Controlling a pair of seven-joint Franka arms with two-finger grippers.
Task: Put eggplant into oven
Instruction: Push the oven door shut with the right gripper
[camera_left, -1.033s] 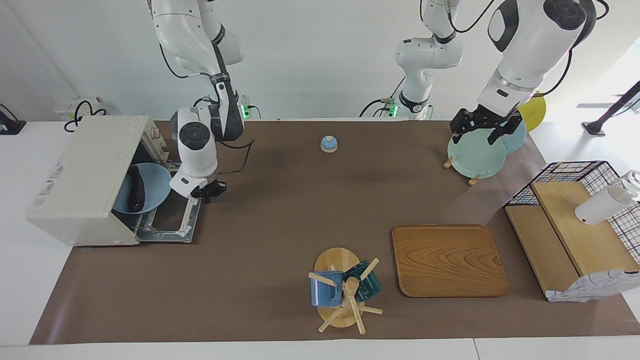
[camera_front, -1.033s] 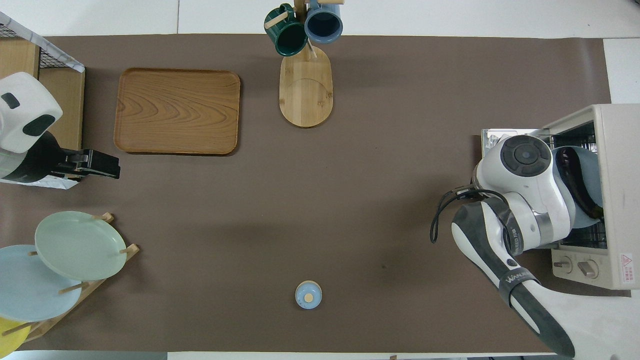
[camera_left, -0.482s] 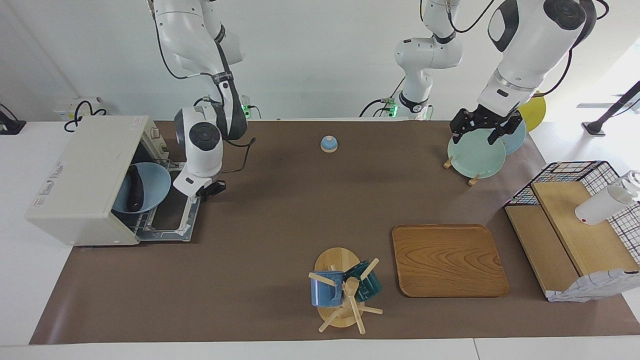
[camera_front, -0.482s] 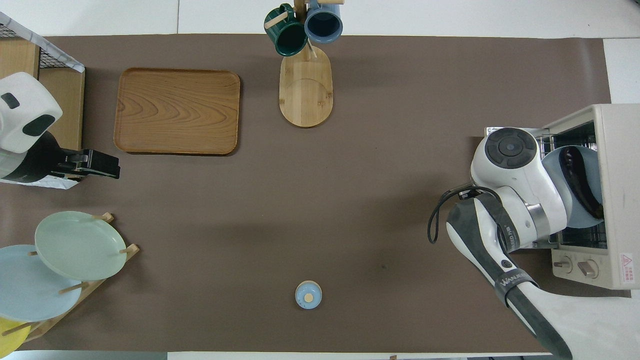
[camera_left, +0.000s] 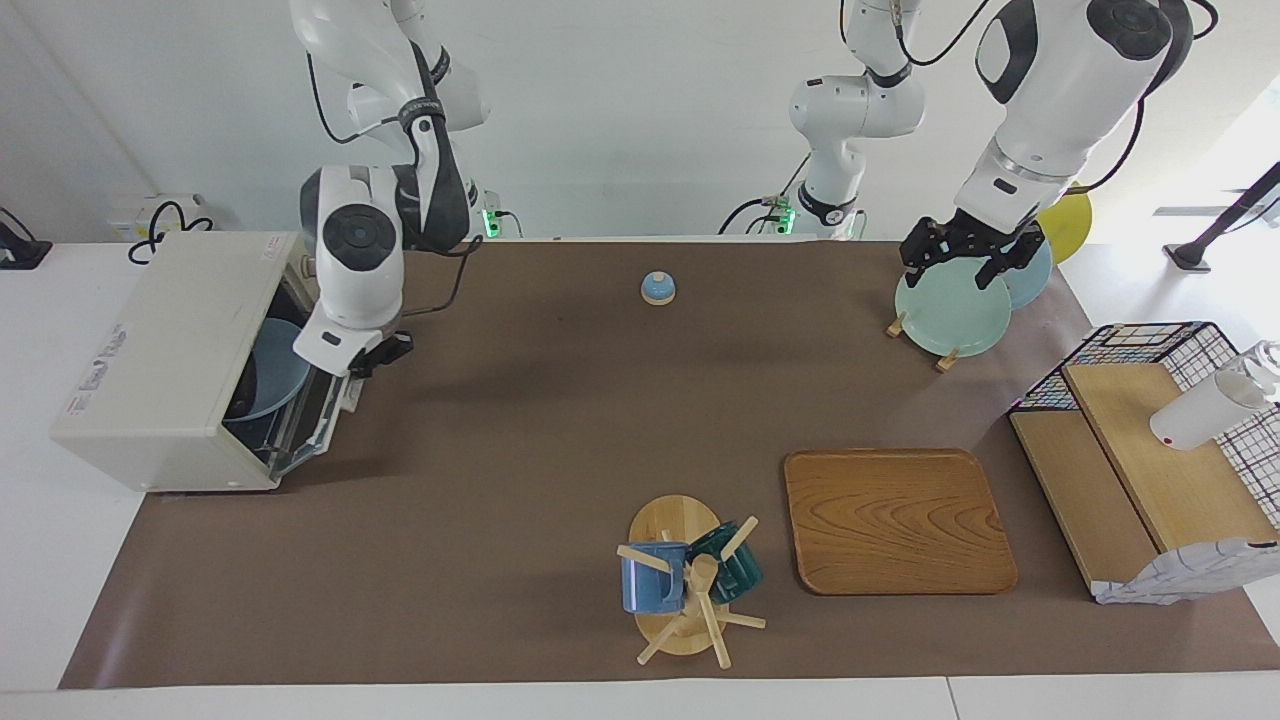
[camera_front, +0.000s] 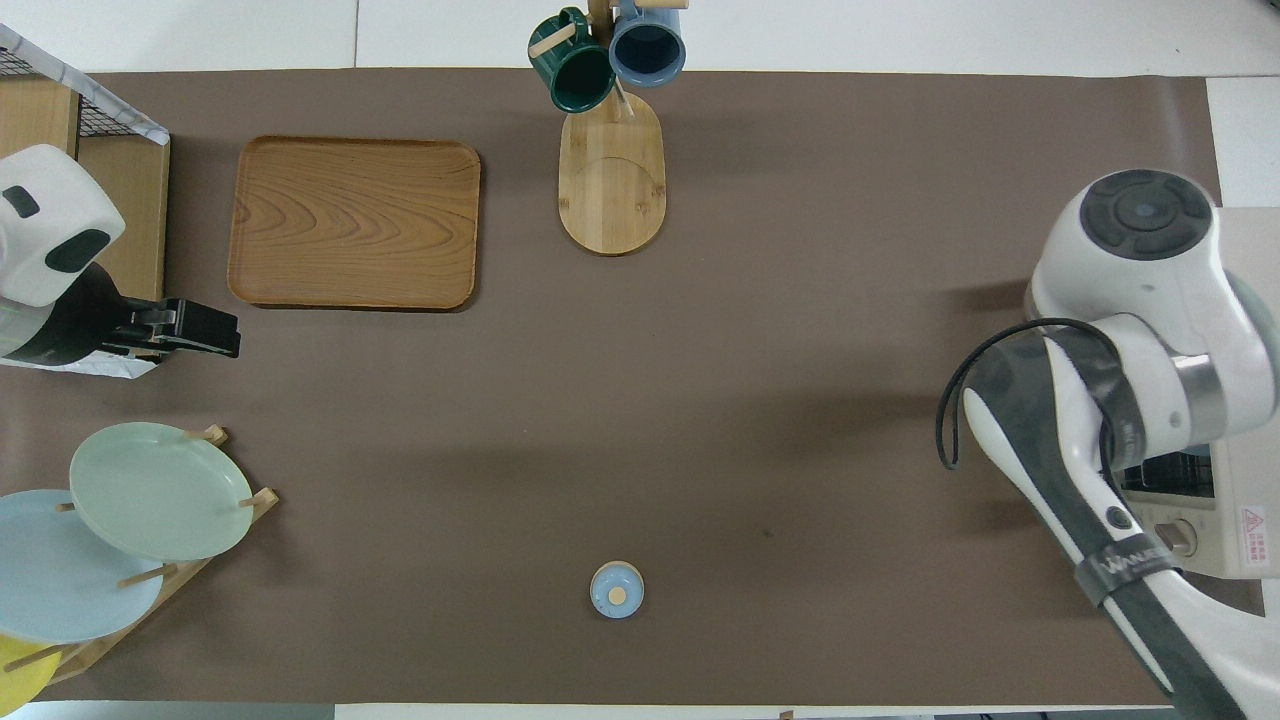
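Observation:
The cream-white oven (camera_left: 170, 360) stands at the right arm's end of the table; part of it also shows in the overhead view (camera_front: 1245, 470). Its glass door (camera_left: 315, 410) is tilted up, about half open, with a wide gap. A blue plate (camera_left: 268, 385) shows inside through the gap. The eggplant partly shows inside the oven. My right gripper (camera_left: 370, 356) is at the door's upper edge; in the overhead view the arm hides it. My left gripper (camera_left: 965, 262) hangs open and empty over the mat by the plate rack, waiting; it also shows in the overhead view (camera_front: 205, 335).
A small blue bell (camera_left: 657, 288) sits near the robots. A plate rack holds a green plate (camera_left: 950, 315) and others. A wooden tray (camera_left: 898, 520), a mug tree (camera_left: 690, 580) and a wire basket shelf (camera_left: 1150, 440) with a white bottle (camera_left: 1205, 410) stand toward the left arm's end.
The right gripper rose and swung the oven door up from lying flat open to about half open. The plate and eggplant went from plain view to partly hidden. The left arm stayed still.

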